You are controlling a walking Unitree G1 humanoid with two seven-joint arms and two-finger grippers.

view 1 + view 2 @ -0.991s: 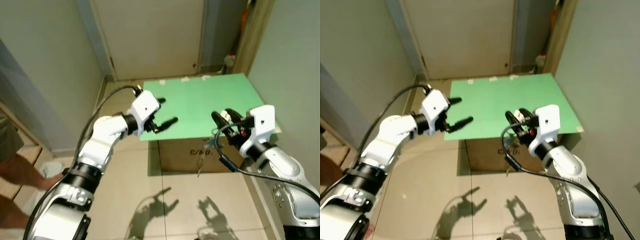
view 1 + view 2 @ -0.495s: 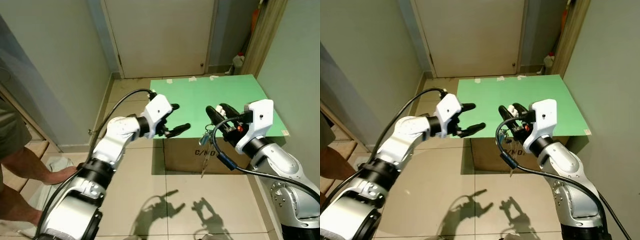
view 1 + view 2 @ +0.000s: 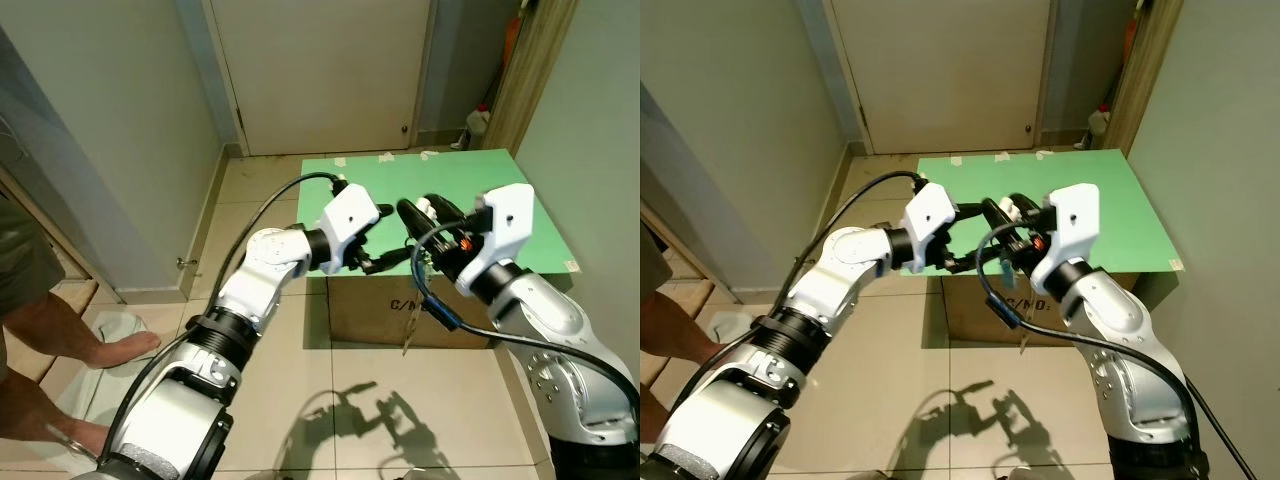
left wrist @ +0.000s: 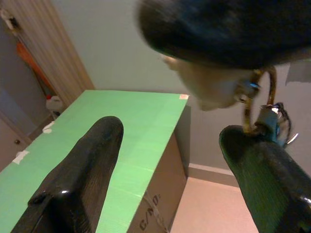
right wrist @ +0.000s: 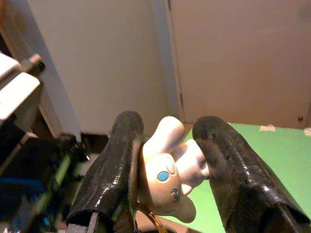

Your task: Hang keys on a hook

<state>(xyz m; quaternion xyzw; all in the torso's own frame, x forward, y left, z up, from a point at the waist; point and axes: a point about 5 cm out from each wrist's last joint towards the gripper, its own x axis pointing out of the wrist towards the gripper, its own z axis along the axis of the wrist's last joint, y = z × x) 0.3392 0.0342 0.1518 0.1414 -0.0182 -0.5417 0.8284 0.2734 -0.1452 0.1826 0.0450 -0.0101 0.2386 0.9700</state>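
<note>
My right gripper is clamped on the pale figurine charm of the keys, its two fingers pressing the charm from either side; I grip the charm rather than the metal, I judge, because it is the bulkiest part and leaves the ring and keys free to dangle below, where one key hangs in front of the cardboard box. My left gripper is spread wide with nothing between its fingers, held just beside the right one, with the brass ring hanging by one fingertip; it looks poised to take or steady the ring, though that is my guess. Both grippers hang over the near edge of the green board lying on top of the box; I cannot make out a hook anywhere, so the hanging itself is not yet begun. A person's bare foot stands on the tiled floor, well apart to my left.
</note>
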